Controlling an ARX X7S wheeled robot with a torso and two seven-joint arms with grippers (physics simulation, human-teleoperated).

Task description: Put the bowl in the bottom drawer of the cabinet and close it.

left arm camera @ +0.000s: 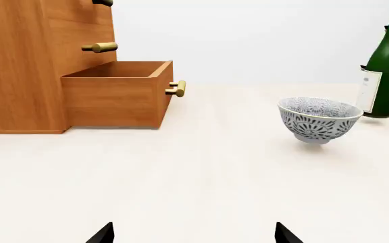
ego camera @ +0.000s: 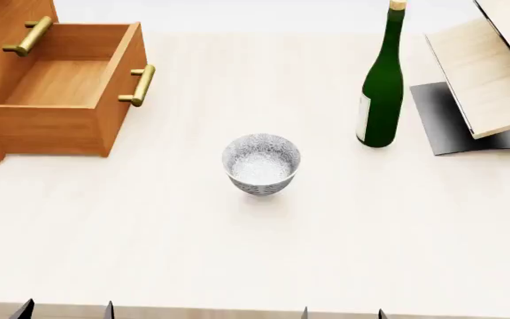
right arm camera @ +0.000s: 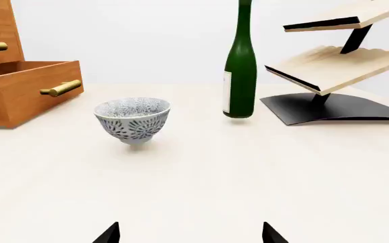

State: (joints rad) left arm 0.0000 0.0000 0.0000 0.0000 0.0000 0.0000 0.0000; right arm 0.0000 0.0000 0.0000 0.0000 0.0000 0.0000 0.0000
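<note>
Both grippers, left [ego camera: 67,310] and right [ego camera: 342,312], apparently spread and empty at the near edge, hold nothing; the bowl [ego camera: 261,163] stands mid-table, well apart from the open, empty bottom drawer [ego camera: 64,90], so placing and closing remain.

No readable text is showing in any view. The green bottle [ego camera: 382,86], standing at about 2 o'clock from the bowl [ego camera: 261,163] in the head view, is carrying a pale label [right arm camera: 227,92]; its markings are rendering too faint and small to read.
</note>
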